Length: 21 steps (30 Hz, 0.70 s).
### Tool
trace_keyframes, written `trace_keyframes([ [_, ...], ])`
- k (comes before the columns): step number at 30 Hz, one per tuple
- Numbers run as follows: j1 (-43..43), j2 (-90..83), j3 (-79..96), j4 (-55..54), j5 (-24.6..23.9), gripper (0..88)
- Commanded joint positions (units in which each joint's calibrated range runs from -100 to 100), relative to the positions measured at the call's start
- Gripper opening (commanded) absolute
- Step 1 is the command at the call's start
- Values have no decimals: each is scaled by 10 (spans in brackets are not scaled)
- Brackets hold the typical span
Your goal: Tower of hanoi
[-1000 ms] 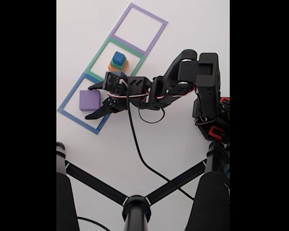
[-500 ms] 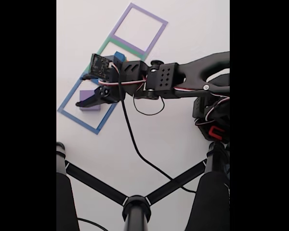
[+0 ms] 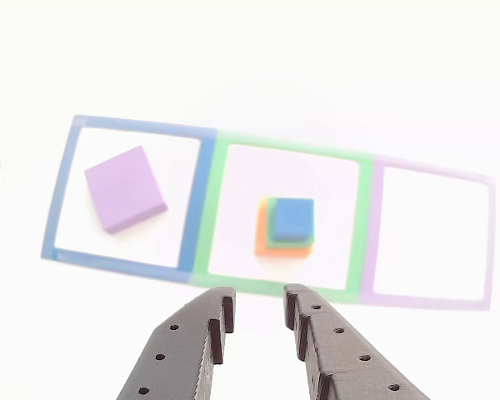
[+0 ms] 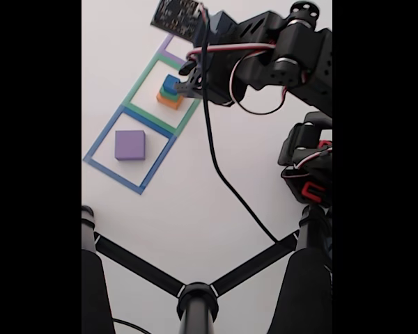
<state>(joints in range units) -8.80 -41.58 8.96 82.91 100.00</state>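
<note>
The flat purple block [image 3: 125,187] [image 4: 129,145] lies alone inside the blue taped square. In the green taped square stands a stack: orange block [image 3: 261,243] at the bottom, green block [image 3: 272,232] on it, blue cube [image 3: 294,215] [image 4: 171,83] on top. My gripper [image 3: 258,300] [image 4: 183,78] hovers raised by the near side of that stack. Its fingers are a little apart and hold nothing. In the fixed view the fingers partly overlap the stack's right side.
The purple taped square [image 3: 429,242] beside the stack has nothing in it. Black stand legs [image 4: 195,292] cross the bottom of the fixed view. The arm's cable [image 4: 223,181] trails over the table, and the arm's base [image 4: 306,174] is at the right.
The arm rose and swung from the purple block in the blue square over to the stack in the green square. The purple block stayed put, and the jaws stand narrower than before.
</note>
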Motion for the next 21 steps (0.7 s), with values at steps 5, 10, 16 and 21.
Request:
trace_keyframes([
  [5, 90, -20, -142, 111, 0, 28],
  [10, 104, -43, -59, 59, 0, 82],
  [16, 117, -103, 130, -93, 0, 233],
  [21, 117, -125, 243, -192, 0, 288],
])
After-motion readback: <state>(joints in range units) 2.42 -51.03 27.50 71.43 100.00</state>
